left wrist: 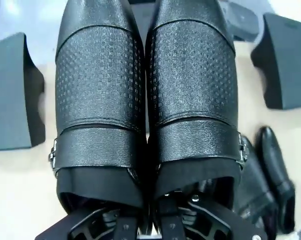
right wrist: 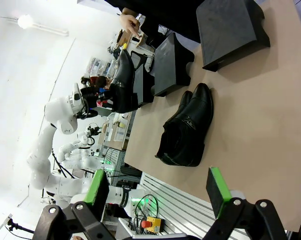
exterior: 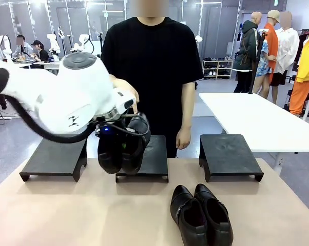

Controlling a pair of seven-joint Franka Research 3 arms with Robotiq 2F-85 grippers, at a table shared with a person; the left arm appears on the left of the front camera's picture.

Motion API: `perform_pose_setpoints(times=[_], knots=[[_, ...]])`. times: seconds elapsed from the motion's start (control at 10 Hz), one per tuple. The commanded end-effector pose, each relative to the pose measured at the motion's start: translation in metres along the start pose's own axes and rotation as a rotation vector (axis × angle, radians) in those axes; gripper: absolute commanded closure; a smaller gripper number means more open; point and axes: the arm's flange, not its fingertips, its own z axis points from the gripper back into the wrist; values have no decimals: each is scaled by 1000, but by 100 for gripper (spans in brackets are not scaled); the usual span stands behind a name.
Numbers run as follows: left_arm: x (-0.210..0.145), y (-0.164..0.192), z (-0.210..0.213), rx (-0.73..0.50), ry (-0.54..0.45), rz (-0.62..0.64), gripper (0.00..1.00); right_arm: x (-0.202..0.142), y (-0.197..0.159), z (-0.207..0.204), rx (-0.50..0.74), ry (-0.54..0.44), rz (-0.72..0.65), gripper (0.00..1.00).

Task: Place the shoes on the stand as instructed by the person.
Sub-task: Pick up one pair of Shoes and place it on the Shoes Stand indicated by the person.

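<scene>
The table point(exterior: 67, 215) carries a left stand point(exterior: 54, 156), middle stand point(exterior: 155, 159) and right stand point(exterior: 229, 154), all bare, so nothing is placed yet. The person point(exterior: 152, 61) stands behind them. My left gripper point(left wrist: 150, 220) grips the buckled pair point(exterior: 122, 148), hanging by the middle stand. The other pair point(exterior: 200, 215) waits on the table. My right gripper point(right wrist: 158, 186) is wide and holds nothing. My left pads are buried in the shoes, and my arm half hides the person's hand point(exterior: 124, 87).

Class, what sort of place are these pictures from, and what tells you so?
Probably a robotics lab staged as a shoe shop: the left gripper holds the strapped shoes by black display stands, and a shoe rack stands at the far wall.
</scene>
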Motion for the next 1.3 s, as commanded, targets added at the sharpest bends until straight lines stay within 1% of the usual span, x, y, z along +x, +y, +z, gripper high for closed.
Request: perform_pose_setpoints(times=[0.0,0.1,0.2,0.3,0.4,0.6,0.7,1.2], knots=[[32,-38,-27,69,-19,45,91,0,2,1,7,-4,4,0],[39,-44,-39,102,-39,60,91,0,2,1,7,-4,4,0],[42,-47,-52,100,-37,71,91,0,2,1,7,-4,4,0],[45,-50,-66,80,-21,59,91,0,2,1,7,-4,4,0],[47,-52,-77,96,-49,45,91,0,2,1,7,-4,4,0],[50,-57,-92,100,-54,19,91,0,2,1,7,-4,4,0],[53,-58,-101,106,-49,27,91,0,2,1,7,-4,4,0],[61,-54,-119,99,-73,26,91,0,2,1,7,-4,4,0]])
